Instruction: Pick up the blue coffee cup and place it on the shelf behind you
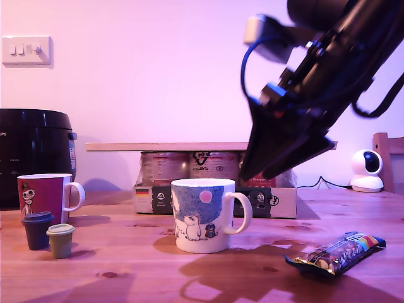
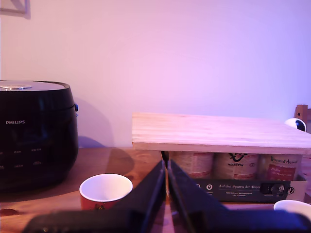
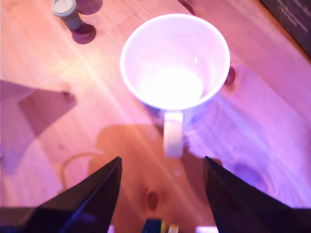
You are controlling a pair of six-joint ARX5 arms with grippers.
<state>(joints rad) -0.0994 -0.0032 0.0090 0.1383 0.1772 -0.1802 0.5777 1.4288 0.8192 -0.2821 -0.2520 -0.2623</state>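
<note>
One table is carrying everything. One shelf is lying across three cans in one cardboard tray. One black cooker is standing at the exterior view's left. My second gripper is hovering spread above the one blue coffee cup, apart from it. My first gripper is showing its jaws pressed together. One red mug, two capsule cups and one snack bar are sitting nearby.
</note>
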